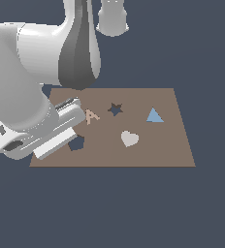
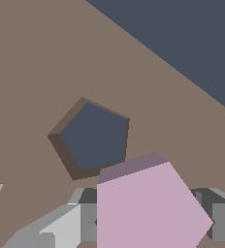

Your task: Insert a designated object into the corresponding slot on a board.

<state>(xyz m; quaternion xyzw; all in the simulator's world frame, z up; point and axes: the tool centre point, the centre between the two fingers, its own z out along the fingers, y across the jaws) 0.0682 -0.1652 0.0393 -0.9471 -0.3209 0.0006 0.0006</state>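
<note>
In the wrist view my gripper [image 2: 151, 224] is shut on the pale pink pentagon block [image 2: 148, 206], with a grey finger [image 2: 83, 222] showing on each side of it. The block hangs a little above the brown board [image 2: 37, 58], just beside the dark navy pentagon slot [image 2: 94, 138] and overlapping one of its edges. In the exterior view the slot [image 1: 77, 143] lies near the board's [image 1: 158, 147] front on the exterior view's left. My gripper [image 1: 66, 133] hovers right beside it. The block is hidden there behind the hand.
On the board are a tan letter A [image 1: 91, 116], a dark star-shaped hole [image 1: 115, 109], a blue triangle [image 1: 154, 116] and a whitish heart [image 1: 129, 139]. The arm's bulky white links [image 1: 22, 72] hang over the board's side at the exterior view's left. Dark floor surrounds the board.
</note>
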